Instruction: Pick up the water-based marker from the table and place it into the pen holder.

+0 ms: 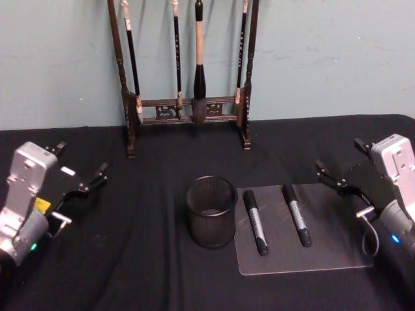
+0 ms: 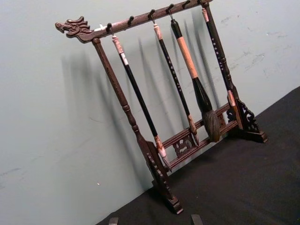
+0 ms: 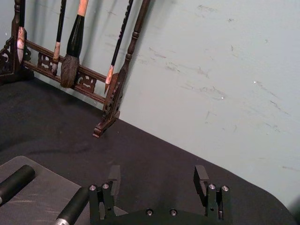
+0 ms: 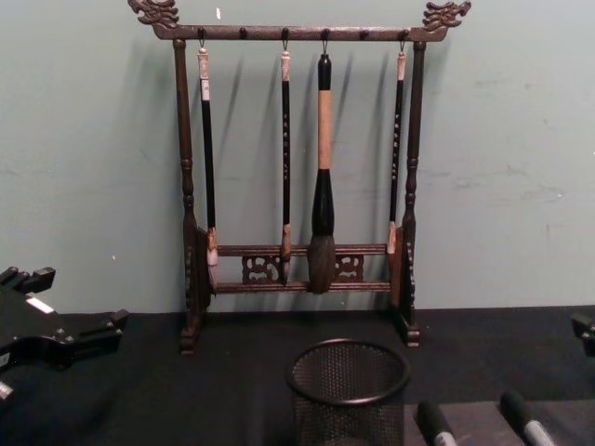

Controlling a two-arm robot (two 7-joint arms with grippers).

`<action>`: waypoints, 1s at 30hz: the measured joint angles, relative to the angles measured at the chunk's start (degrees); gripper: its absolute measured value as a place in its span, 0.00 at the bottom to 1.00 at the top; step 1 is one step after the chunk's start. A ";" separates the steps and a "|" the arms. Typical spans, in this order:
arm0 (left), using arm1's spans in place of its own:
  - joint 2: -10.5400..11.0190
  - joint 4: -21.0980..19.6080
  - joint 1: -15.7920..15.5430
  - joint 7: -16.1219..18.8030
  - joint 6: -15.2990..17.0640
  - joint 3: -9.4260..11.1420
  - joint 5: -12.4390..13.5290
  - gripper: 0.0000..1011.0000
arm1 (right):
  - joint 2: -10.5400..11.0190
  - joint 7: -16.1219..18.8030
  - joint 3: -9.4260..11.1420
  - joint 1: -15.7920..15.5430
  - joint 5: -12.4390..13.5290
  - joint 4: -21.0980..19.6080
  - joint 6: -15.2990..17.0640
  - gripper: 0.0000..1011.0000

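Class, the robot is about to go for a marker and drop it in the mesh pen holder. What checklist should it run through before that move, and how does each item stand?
1. Markers reachable: left marker and right marker lie apart on the grey mat. Ok.
2. Which one is water-based: cannot tell.
3. Pen holder upright beside the mat, nothing in it. Ok.
4. Right gripper open, holding nothing, near the mat's right edge. Ok.
5. Left gripper open, parked at the table's left, away from the holder. Ok.
6. Brush rack stands behind, off the path. Ok.
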 joint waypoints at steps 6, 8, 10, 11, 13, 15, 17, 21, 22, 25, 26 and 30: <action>0.00 0.00 0.00 0.00 0.00 0.00 0.00 0.99 | 0.00 0.00 0.00 -0.01 0.00 0.00 0.00 0.99; 0.00 0.00 0.00 0.00 0.00 0.00 0.00 0.99 | 0.00 0.00 0.00 -0.01 0.00 0.00 0.00 0.99; 0.00 0.00 0.00 0.00 0.00 0.00 0.00 0.99 | 0.00 0.00 0.00 -0.01 0.00 0.00 0.00 0.99; 0.00 0.00 0.00 0.00 0.00 0.00 0.00 0.99 | 0.00 0.00 0.00 0.00 0.00 0.00 0.00 0.99; 0.00 0.00 0.00 0.00 0.00 0.00 0.00 0.99 | 0.00 0.00 0.00 -0.01 0.00 0.00 0.00 0.99; 0.00 0.00 0.00 0.00 0.00 0.00 0.00 0.99 | 0.00 0.00 0.00 -0.01 0.00 0.00 0.00 0.99; 0.00 0.00 0.00 0.00 0.00 0.00 0.00 0.99 | 0.00 0.00 0.00 0.00 0.00 0.00 0.00 0.99; 0.00 0.00 0.00 0.00 0.00 0.00 0.00 0.99 | 0.00 0.00 0.00 -0.01 0.00 0.00 0.00 0.99; 0.00 0.00 0.00 0.00 0.00 0.00 0.00 0.99 | 0.00 0.00 0.00 -0.01 0.00 0.00 0.00 0.99; 0.00 0.00 0.00 0.00 0.00 0.00 0.00 0.99 | 0.00 0.00 0.00 0.00 0.00 0.00 0.00 0.99; 0.00 0.00 0.00 0.00 0.00 0.00 0.00 0.99 | 0.00 0.00 0.00 0.00 0.00 0.00 0.00 0.99; 0.00 0.00 0.00 0.00 0.00 0.00 0.00 0.99 | 0.00 0.00 0.00 0.00 0.00 0.00 0.00 0.99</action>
